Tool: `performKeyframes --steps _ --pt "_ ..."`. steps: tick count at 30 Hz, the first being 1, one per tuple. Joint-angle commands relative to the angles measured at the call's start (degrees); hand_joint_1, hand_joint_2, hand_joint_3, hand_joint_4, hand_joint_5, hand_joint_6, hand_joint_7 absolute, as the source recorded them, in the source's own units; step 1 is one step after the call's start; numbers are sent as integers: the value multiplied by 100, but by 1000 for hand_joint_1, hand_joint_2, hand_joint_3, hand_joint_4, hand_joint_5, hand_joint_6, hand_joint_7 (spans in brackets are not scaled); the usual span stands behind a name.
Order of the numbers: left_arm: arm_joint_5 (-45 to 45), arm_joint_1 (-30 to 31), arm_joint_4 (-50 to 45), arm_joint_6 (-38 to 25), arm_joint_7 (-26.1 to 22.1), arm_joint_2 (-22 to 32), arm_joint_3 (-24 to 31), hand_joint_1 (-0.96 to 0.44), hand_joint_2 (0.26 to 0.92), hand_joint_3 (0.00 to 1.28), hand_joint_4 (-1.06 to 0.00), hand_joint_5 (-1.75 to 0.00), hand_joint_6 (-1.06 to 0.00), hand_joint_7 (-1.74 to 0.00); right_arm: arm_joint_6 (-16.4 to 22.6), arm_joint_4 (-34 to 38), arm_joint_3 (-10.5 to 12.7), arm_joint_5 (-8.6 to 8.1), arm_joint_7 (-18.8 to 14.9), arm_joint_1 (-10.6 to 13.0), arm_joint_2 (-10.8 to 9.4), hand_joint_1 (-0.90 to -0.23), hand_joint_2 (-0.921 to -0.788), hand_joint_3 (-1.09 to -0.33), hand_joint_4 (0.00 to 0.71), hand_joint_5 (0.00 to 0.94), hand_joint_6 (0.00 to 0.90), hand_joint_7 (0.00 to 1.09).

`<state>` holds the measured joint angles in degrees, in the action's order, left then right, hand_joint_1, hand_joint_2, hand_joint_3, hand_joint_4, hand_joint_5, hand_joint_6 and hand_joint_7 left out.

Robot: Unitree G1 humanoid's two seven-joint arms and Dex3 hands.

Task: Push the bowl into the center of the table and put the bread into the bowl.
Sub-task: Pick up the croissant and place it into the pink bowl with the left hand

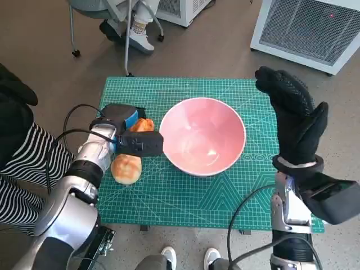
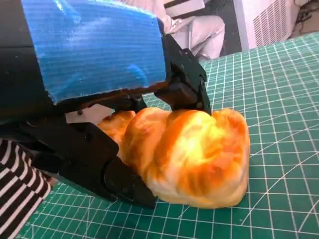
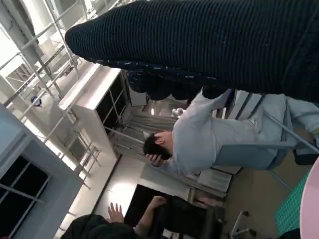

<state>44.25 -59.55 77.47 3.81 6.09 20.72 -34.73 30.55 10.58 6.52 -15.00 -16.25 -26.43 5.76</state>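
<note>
Below us lies the worktop [image 1: 185,194], covered by a green cutting mat, with a pink bowl [image 1: 203,135] standing near its middle. Our right hand [image 1: 292,115], in its black glove, is raised over the mat's right edge, released and holding nothing, fingers spread. Our left hand [image 1: 126,135], black with blue tape, is at the bowl's left side, its fingers grasping a golden bread piece [image 2: 192,157] that sits on the mat. A second, rounder bread roll [image 1: 126,168] lies just nearer us, beside that hand.
</note>
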Motion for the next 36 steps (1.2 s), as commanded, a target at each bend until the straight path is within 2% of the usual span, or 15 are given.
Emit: performKeyframes --steps 1,7,12,17,22,28,36 --pt "-141 5 -6 144 -67 117 152 0 912 19 -739 -1167 -716 -1019 -132 -26 -8 29 5 149 -1 -703 -921 -698 174 0 138 343" --pt "-363 -282 -201 285 -80 214 429 0 918 26 -717 -1183 -698 -1043 -184 -56 2 29 18 158 1 -703 -921 -696 175 1 138 346" --pt "-713 -403 -660 671 289 357 866 1 905 16 -772 -1118 -719 -1030 -219 -66 11 7 2 150 7 -705 -921 -695 176 1 138 349" --pt "-939 -288 -1660 1216 719 558 1263 1 898 15 -802 -1036 -718 -1081 -205 -69 -3 7 -14 148 -1 -709 -921 -695 176 1 137 351" --pt "-1093 57 -2943 1470 800 692 1595 1 899 14 -808 -1038 -712 -1076 -199 -52 -8 -12 -30 144 -5 -710 -921 -695 176 1 136 353" --pt "-1231 522 -4404 1546 504 660 1811 1 899 14 -809 -1016 -707 -1103 -179 -33 -14 -37 -45 151 -16 -711 -921 -694 176 1 135 355" --pt "-1453 942 -5725 1206 -564 482 1762 2 897 9 -832 -979 -710 -1107 -162 -54 -25 -13 -16 184 -40 -711 -921 -694 177 1 134 357"
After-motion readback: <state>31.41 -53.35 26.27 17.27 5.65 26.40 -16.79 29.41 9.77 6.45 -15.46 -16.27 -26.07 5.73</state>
